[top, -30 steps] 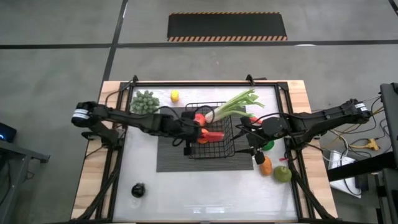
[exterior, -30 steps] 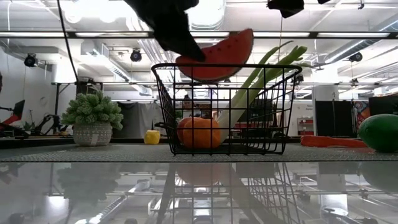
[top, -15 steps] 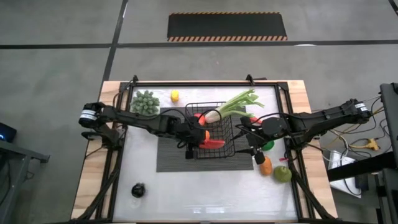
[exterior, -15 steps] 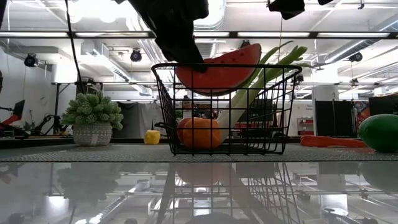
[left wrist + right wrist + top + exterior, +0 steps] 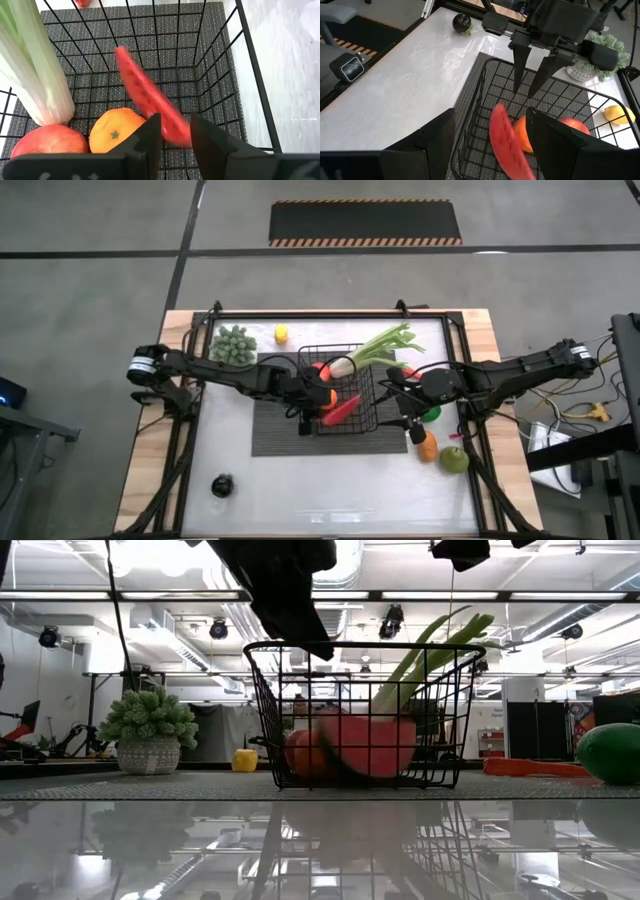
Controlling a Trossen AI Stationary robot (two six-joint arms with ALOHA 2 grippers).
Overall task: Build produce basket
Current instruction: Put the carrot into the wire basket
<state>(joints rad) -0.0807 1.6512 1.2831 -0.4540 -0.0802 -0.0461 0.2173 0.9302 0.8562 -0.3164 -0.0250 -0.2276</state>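
Left gripper (image 5: pixel 529 82) jaws apart, empty, frame centre over basket (image 5: pixel 366 420); watermelon slice (image 5: pixel 150 107) loose inside (looks light, rigid, slick; pinch its flat faces).

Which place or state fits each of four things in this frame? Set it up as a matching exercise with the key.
Things:
1. watermelon slice
2. leek
3. yellow lemon
4. left tool

Places or states:
A. on the table outside the basket, next to the potted plant
B. open, above the basket
C. loose inside the basket, beside the orange
D. leaning out over the basket's rim

Pairs: 1-C, 2-D, 3-A, 4-B
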